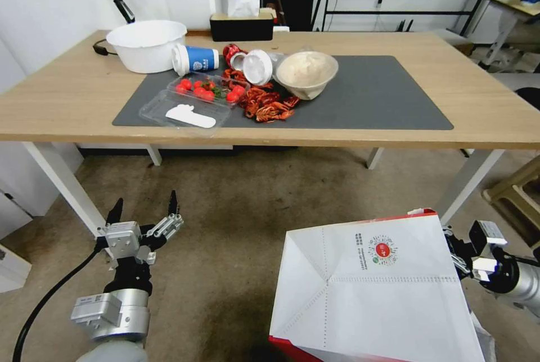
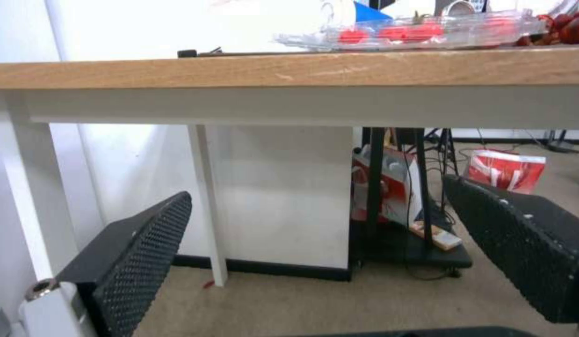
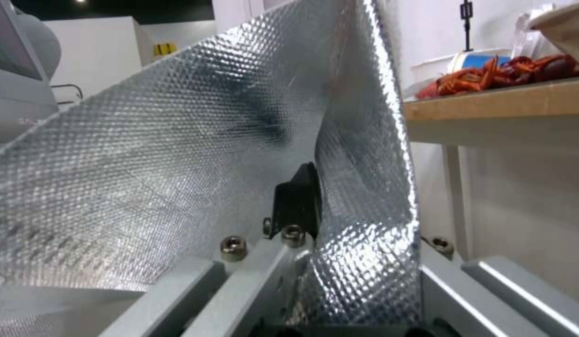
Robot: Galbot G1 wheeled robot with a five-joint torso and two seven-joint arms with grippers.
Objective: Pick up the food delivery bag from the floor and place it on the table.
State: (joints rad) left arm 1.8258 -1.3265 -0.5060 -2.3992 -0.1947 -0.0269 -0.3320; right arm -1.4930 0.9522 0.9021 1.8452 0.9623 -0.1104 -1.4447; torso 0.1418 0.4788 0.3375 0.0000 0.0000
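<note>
The food delivery bag (image 1: 371, 289) is at the lower right of the head view, tipped so its white base with the round red logo (image 1: 383, 250) faces the camera. A red edge runs along its top and bottom. My right gripper (image 1: 457, 255) is at the bag's right edge, shut on it. In the right wrist view the silver foil lining (image 3: 177, 164) is pinched beside a dark finger (image 3: 299, 196). My left gripper (image 1: 144, 204) hangs open over the floor (image 1: 236, 227), below the table's front edge (image 2: 302, 70), its fingers (image 2: 133, 262) holding nothing. The light-wood table (image 1: 478, 69) carries a dark grey mat (image 1: 382, 98).
The mat's left half has a white basin (image 1: 147, 44) at its back corner and holds a tipped blue cup (image 1: 197, 59), a clear tray of tomatoes (image 1: 208, 89), crayfish (image 1: 267, 104) and a paper bowl (image 1: 306, 72). A tissue box (image 1: 242, 26) stands behind. White table legs (image 1: 64, 182) flank the floor space.
</note>
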